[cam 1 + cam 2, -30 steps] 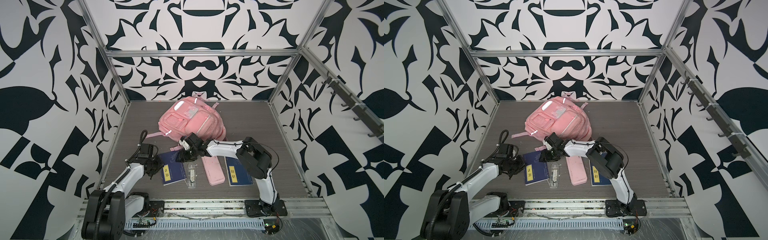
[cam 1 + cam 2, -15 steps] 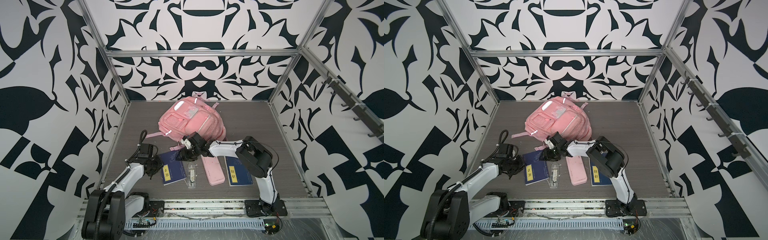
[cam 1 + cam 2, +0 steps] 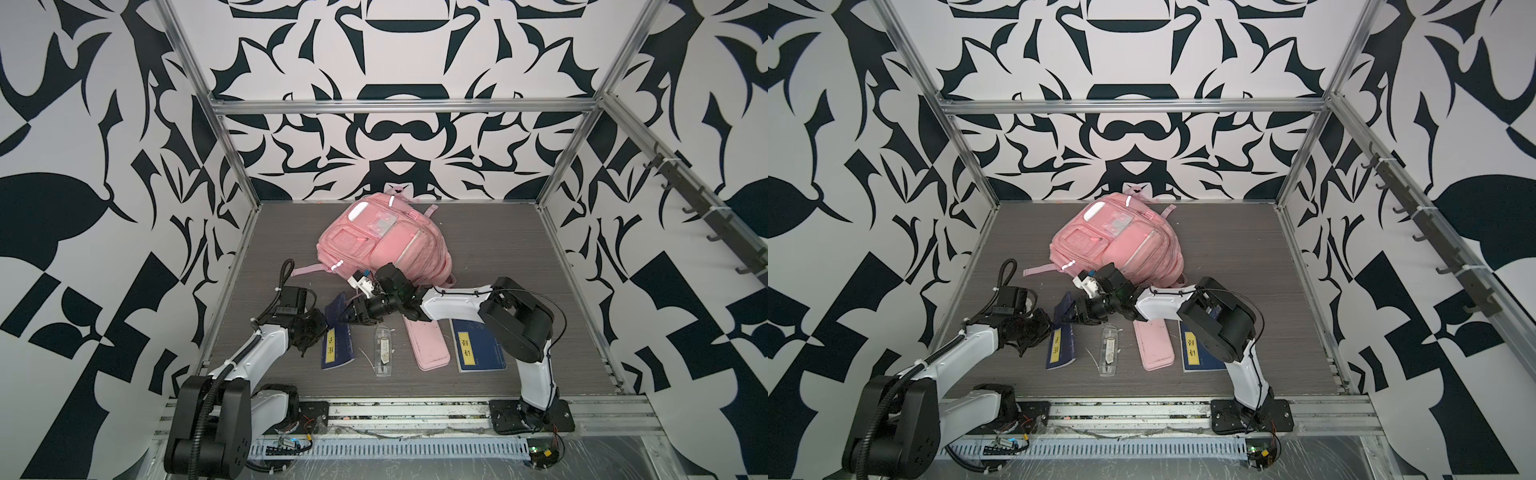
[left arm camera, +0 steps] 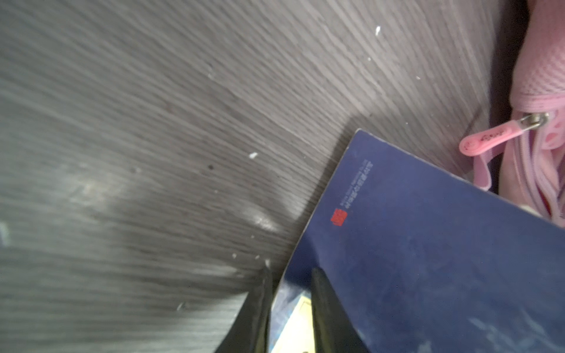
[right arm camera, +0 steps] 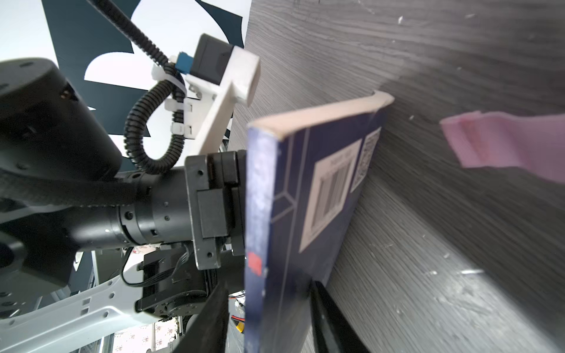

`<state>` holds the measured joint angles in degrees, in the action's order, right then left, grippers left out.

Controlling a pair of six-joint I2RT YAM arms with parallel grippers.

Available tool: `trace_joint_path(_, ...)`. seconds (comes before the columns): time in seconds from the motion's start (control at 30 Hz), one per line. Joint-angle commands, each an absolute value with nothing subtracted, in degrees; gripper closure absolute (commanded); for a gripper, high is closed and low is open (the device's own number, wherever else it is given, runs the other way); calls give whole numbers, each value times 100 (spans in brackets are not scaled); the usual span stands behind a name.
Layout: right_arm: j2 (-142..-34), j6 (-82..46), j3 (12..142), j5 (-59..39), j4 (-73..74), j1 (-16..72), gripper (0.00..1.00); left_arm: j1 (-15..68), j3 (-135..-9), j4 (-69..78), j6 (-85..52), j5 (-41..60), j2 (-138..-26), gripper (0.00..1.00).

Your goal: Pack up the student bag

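On the grey table (image 3: 498, 249), the left gripper (image 4: 290, 270) clamped the blue book (image 4: 428, 244) tilted, likely for the right gripper (image 5: 269, 284), fingers (image 5: 324, 305) parted astride it.

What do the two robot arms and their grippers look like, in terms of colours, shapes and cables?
The left arm and right arm have smooth white links joined by bulky black cylindrical joints. The left gripper and right gripper have black, tapered fingers. The left wrist carries a white camera bracket and a looped black corrugated hose.
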<state>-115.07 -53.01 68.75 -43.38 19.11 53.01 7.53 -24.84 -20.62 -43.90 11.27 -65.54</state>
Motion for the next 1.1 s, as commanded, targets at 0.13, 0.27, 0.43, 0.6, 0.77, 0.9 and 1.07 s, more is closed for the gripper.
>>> trace_joint_path(0.13,-11312,-4695,7145,-3995,895,5354,56,804,-2323,-2342,-4497,1206,-6523,74)
trace_joint_path(0.27,-11325,-4547,7189,-3872,614,5365,58,802,-2325,-2351,-4508,1230,-6528,74)
trace_joint_path(0.43,-11314,-4421,7268,-3712,294,5413,63,800,-2303,-2350,-4561,1230,-6489,73)
trace_joint_path(0.6,-11312,-4403,7317,-3549,176,5423,78,801,-2337,-2348,-4540,1205,-6500,71)
trace_joint_path(0.77,-11249,-4404,7442,-3474,129,5423,97,800,-2490,-2536,-4401,1138,-6408,59)
trace_joint_path(0.9,-11057,-4403,7454,-3413,131,5424,100,800,-2801,-2942,-4179,860,-6136,48)
trace_joint_path(1.07,-10621,-4353,7321,-3349,78,5284,100,800,-3349,-3408,-3773,543,-5839,36)
